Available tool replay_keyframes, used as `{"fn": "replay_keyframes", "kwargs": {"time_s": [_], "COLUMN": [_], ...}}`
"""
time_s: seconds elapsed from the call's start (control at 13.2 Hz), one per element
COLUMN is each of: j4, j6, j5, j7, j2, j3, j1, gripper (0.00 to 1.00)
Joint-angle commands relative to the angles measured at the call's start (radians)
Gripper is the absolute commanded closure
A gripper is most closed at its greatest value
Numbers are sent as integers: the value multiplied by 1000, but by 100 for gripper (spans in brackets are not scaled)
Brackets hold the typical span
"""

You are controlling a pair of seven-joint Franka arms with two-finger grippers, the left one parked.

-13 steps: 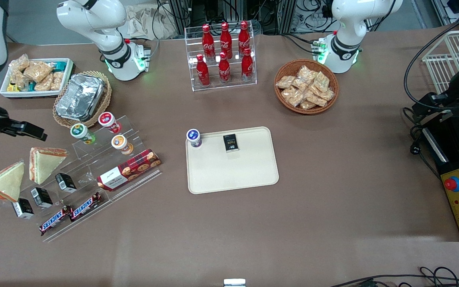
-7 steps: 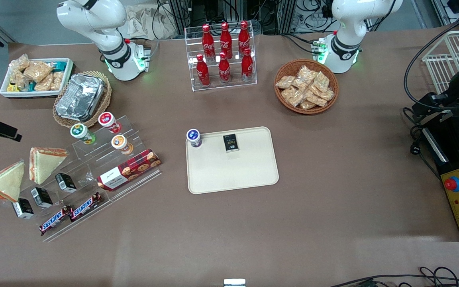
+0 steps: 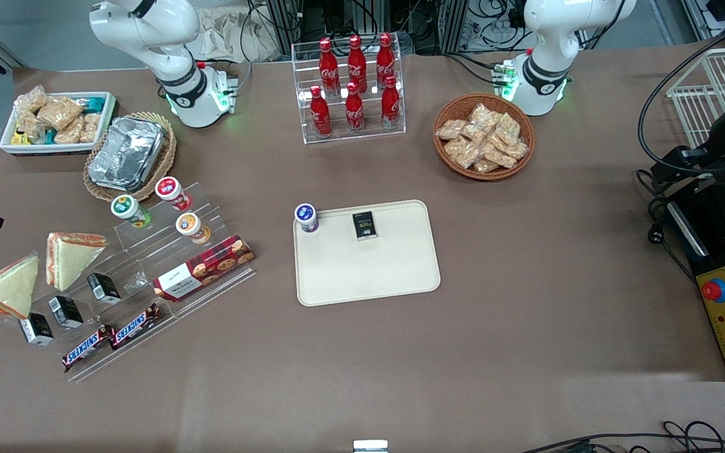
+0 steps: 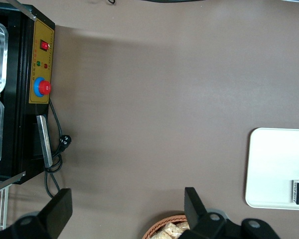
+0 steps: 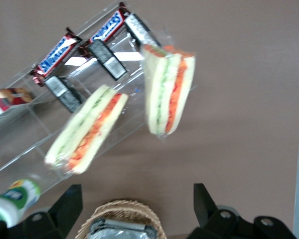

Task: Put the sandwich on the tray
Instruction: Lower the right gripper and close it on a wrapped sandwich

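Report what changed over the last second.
The gripper, open and empty, has drawn back sideways toward the working arm's end of the table; only its dark tip shows in the front view. Nothing was grasped or released. Both sandwiches and the tray stayed put.
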Motion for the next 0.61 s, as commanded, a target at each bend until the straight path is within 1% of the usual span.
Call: {"fn": "replay_keyframes", "kwargs": {"time_s": [0.0, 0.23, 0.38, 0.53], "j4": [1, 1, 1, 1], "j6": [67, 128, 168, 190], "j5": [26, 106, 115, 166], "j7": [-48, -125, -155, -182], "j2": [53, 111, 142, 174], "j3": [0, -1, 0, -1], "j1": [-16, -35, -55, -65], "gripper": [1, 1, 1, 1]}}
